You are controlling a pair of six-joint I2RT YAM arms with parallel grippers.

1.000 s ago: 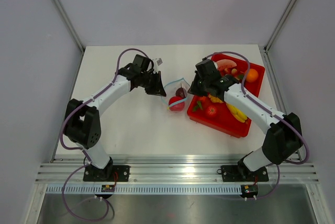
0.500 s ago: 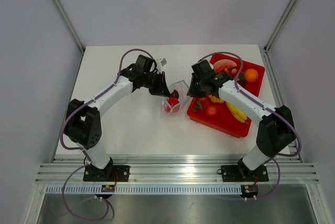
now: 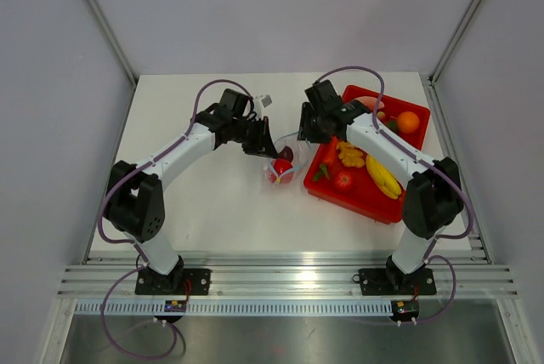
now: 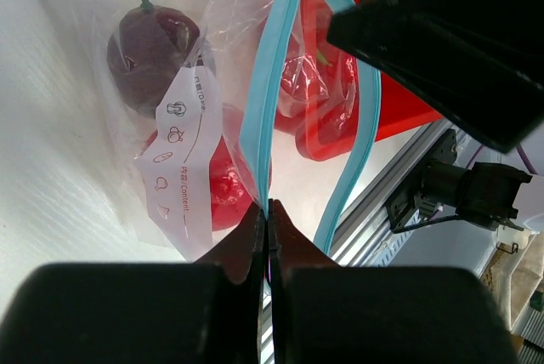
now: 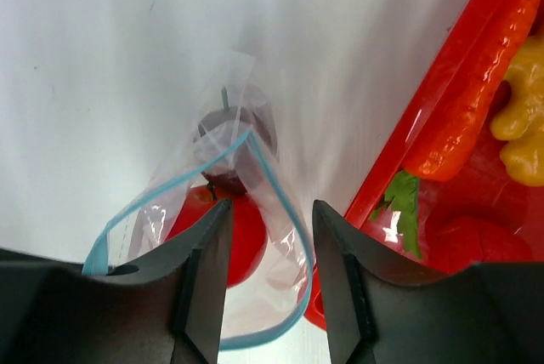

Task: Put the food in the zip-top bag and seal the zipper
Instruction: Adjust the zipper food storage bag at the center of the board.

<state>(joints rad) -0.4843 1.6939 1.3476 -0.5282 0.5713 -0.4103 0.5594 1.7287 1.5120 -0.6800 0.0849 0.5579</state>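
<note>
Along the near edge of the worktop (image 3: 212,211) a metal rail (image 3: 280,281) carries both arm bases, and from it the left arm (image 3: 174,160) and the right arm (image 3: 399,168) reach away toward the middle. Just beyond, right of centre, sits a red tray (image 3: 367,201) holding a yellow banana (image 3: 382,177), a small red piece (image 3: 342,179), a carrot (image 5: 476,83) along its left wall and a knobbly yellow piece (image 3: 350,155). Beside the tray's left edge is the zip-top bag (image 5: 170,185), clear and crinkled, with both pieces of the food inside it: the red fruit (image 5: 245,236) toward the mouth and the dark purple fruit (image 5: 236,136) with its thin stem deeper in, the two touching. A white printed label (image 4: 183,160) shows on the bag's side. The zipper (image 5: 274,179) is unsealed, its light blue strip curving round in an open loop. The left jaws are pressed together on one side of that strip, pinching it at the bag's mouth; whether the bag rests fully on the worktop or is partly lifted I cannot tell. The right jaws stand apart above the mouth, one finger (image 5: 204,287) to each side of its right-hand rim in the wrist view, gripping nothing. Farthest away, in the tray's back corner, lies an orange ball-shaped fruit (image 3: 409,122).
</note>
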